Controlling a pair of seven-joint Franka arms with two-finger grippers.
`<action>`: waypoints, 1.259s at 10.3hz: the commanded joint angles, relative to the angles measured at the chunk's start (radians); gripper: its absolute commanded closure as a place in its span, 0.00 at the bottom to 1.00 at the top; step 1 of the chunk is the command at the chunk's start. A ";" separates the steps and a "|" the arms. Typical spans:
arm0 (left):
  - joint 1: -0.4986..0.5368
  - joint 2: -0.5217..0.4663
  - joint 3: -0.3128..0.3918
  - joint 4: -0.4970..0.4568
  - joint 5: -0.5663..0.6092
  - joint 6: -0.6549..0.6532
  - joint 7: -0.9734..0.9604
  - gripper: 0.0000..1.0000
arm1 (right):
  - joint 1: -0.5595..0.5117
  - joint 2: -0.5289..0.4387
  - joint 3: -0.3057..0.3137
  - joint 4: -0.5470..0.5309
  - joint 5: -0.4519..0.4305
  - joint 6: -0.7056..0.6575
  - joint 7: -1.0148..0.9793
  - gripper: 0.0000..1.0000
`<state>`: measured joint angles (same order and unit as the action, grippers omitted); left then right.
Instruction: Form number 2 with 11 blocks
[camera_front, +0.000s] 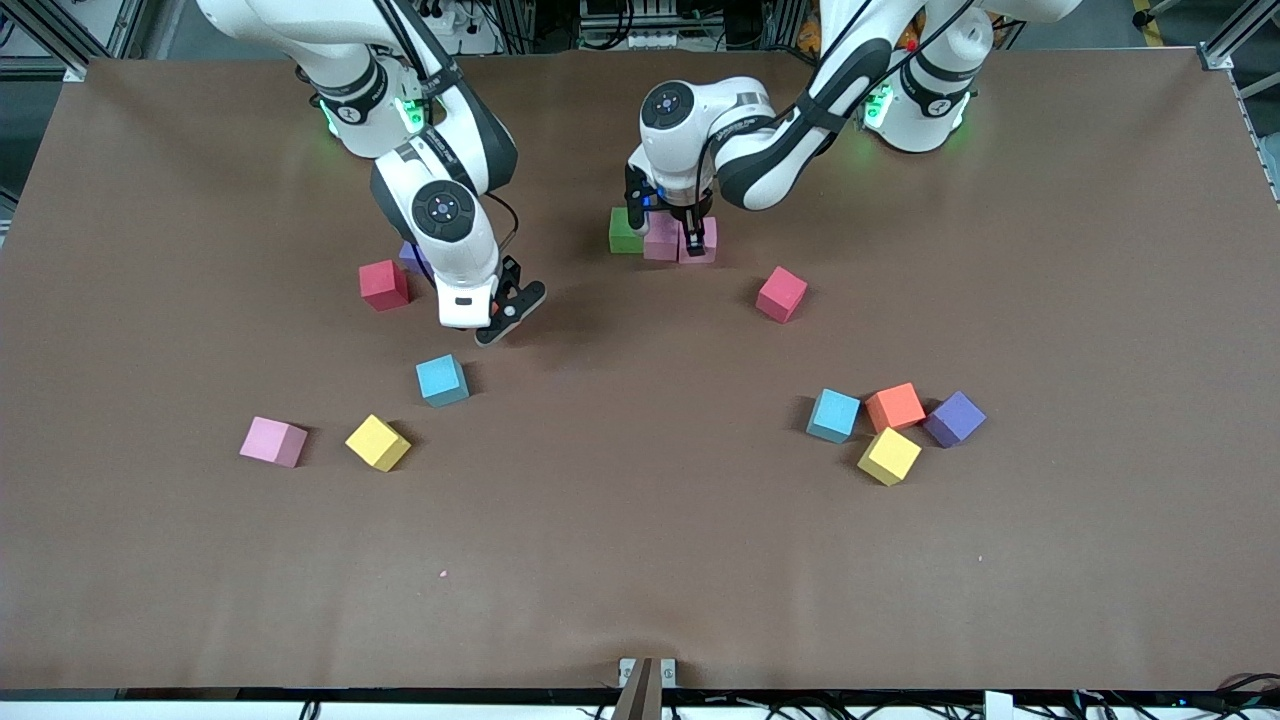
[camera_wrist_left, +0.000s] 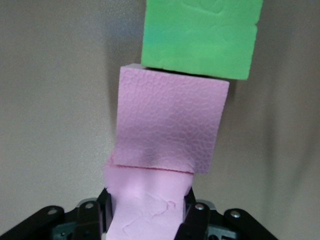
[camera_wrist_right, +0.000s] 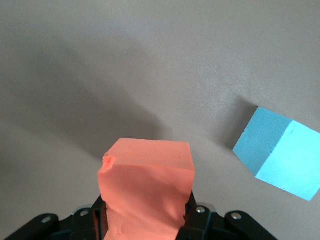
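Left end effector (camera_front: 696, 240): lowered to the surface (camera_front: 640, 560) near the robots' bases, clenched on a pink cube (camera_front: 703, 240). In the left wrist view the fingers (camera_wrist_left: 192, 222) press into both sides of this held pink cube (camera_wrist_left: 145, 205), deforming the foam. The held cube touches a second pink cube (camera_front: 660, 238), which in turn touches the green cube (camera_front: 624, 231). These three cubes form one straight row, green at the end toward the right arm. This row is the only assembled part of the number 2 visible.

Right end effector (camera_front: 508, 312): raised over the surface above bare brown mat, to the right of the red cube (camera_front: 384, 285) and a blue cube (camera_front: 442, 381) in the front view. It is clenched on an orange cube (camera_wrist_right: 147, 195), seen best in the right wrist view, where the fingers (camera_wrist_right: 192, 220) squeeze its sides. The blue cube (camera_wrist_right: 280, 152) lies on the surface in the same view.

Loose cubes, right arm's end: a purple cube (camera_front: 412, 256), partly hidden by the arm, just beside the red cube; a pink cube (camera_front: 273, 442) and a yellow cube (camera_front: 378, 443) nearer the front camera.

Loose cubes, left arm's end: a reddish-pink cube (camera_front: 782, 294) standing alone; nearer the front camera, a tight cluster of a blue cube (camera_front: 833, 415), an orange cube (camera_front: 895, 407), a purple cube (camera_front: 954, 418) and a yellow cube (camera_front: 889, 456).
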<state>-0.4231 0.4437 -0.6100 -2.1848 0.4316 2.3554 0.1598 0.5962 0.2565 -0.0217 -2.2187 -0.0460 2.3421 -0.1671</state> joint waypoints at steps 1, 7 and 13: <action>-0.003 0.012 -0.005 -0.012 0.041 0.012 -0.032 0.96 | 0.004 -0.010 0.002 0.002 0.006 -0.012 0.031 0.72; -0.011 0.015 -0.005 -0.006 0.050 0.012 -0.034 0.67 | 0.027 -0.010 0.006 0.005 0.011 -0.006 0.173 0.72; -0.006 -0.014 -0.005 0.000 0.050 -0.008 -0.036 0.00 | 0.027 -0.011 0.006 0.008 0.070 -0.003 0.241 0.72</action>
<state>-0.4289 0.4503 -0.6118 -2.1841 0.4467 2.3556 0.1563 0.6239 0.2565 -0.0197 -2.2125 -0.0125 2.3442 0.0577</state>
